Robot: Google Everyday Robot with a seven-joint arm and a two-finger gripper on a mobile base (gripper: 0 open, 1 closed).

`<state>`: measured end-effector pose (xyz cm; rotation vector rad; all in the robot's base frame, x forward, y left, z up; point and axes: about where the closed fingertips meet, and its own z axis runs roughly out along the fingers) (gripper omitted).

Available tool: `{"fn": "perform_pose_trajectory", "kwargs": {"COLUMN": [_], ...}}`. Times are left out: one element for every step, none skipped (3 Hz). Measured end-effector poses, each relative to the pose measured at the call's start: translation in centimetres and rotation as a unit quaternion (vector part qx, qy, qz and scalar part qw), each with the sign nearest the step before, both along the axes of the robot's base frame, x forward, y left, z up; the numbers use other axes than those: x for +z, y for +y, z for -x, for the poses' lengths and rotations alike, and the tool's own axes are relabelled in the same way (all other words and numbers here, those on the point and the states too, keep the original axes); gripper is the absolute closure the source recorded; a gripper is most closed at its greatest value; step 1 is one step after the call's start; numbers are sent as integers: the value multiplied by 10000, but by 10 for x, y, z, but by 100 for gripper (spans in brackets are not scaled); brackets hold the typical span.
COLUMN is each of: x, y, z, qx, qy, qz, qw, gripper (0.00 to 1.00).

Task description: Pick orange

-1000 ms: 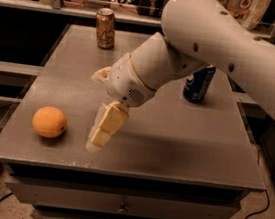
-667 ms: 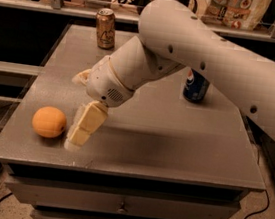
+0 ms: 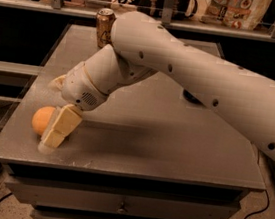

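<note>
The robot's cream two-finger gripper (image 3: 51,114) sits low at the left of the frame, just above the tabletop. Its fingers are spread apart: the near one (image 3: 60,129) slants down toward the front edge, and the far one shows as a pale tip behind the wrist. The round, plain orange fruit (image 3: 40,119) lies on the surface at the lower left, between those two fingers. Its right side is covered by the near finger, and whether that finger touches the fruit cannot be told. The thick white arm (image 3: 206,85) runs from the wrist up and across to the right edge of the frame. It crosses the grey metal-topped table (image 3: 173,146), which has drawers beneath. A gold-brown drinks can (image 3: 104,26) stands upright at the table's far edge, upper left of centre and well apart from the fruit. The step in hand looks like the final approach, with the open jaws framing the fruit but nothing gripped. The next move probably calls for settling the fingers squarely on either side of the fruit, then closing gently enough that the round, smooth fruit does not roll away toward the left edge.
</note>
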<state>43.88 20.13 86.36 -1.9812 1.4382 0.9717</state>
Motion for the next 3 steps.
{"fn": "perform_pose_trajectory", "kwargs": {"x": [-4,-11,-15], "y": [15,19,14], "z": [3,3,-3], "qx": [58,13,-140], "qy": [97,172,192], "qz": [-124,-167,-155], "qw": [9999,9997,9996], "gripper": [18,41,63]}}
